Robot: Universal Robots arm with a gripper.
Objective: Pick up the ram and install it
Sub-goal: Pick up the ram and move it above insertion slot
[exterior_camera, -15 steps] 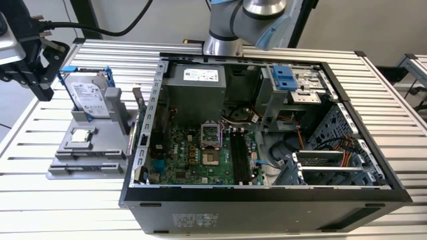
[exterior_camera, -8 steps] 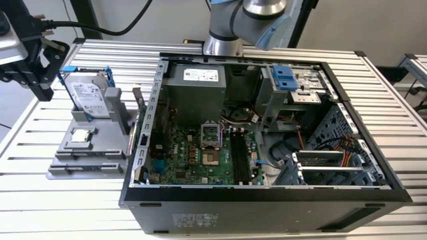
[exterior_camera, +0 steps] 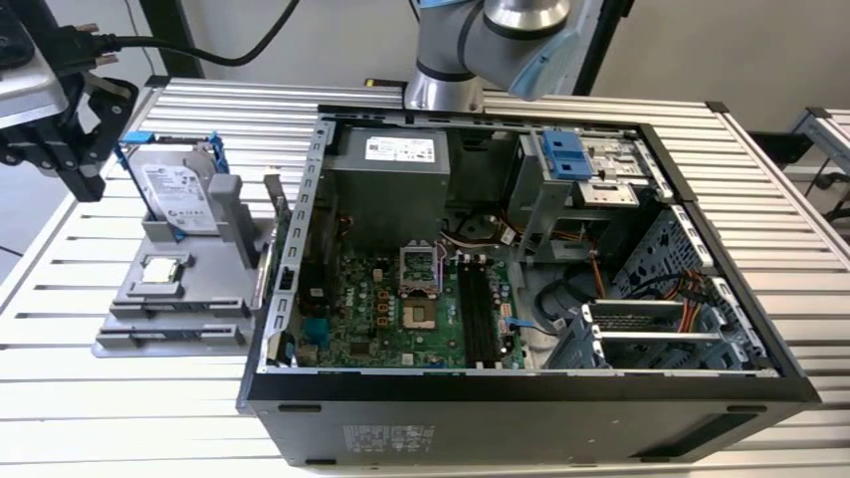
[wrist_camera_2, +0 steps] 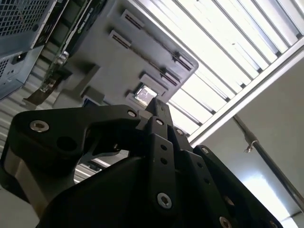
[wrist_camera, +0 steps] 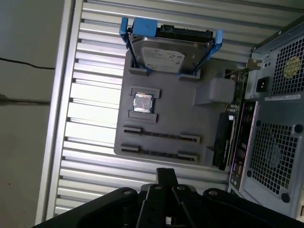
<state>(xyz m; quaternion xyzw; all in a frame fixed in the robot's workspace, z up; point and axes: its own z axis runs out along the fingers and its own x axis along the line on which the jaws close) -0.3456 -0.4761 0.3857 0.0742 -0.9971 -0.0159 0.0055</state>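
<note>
Dark green ram (wrist_camera: 221,142), stood edgewise left-to-right in the tray's long slots, is found toward the exterior view's right of the end effector (wrist_camera: 166,176); pressed together, empty.

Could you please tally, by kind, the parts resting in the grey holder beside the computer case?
Hard drive: 1
Processor chip: 1
Expansion card: 1
Ram stick: 2
Total: 5
The ram sticks stand in the long slots of the holder.
</note>
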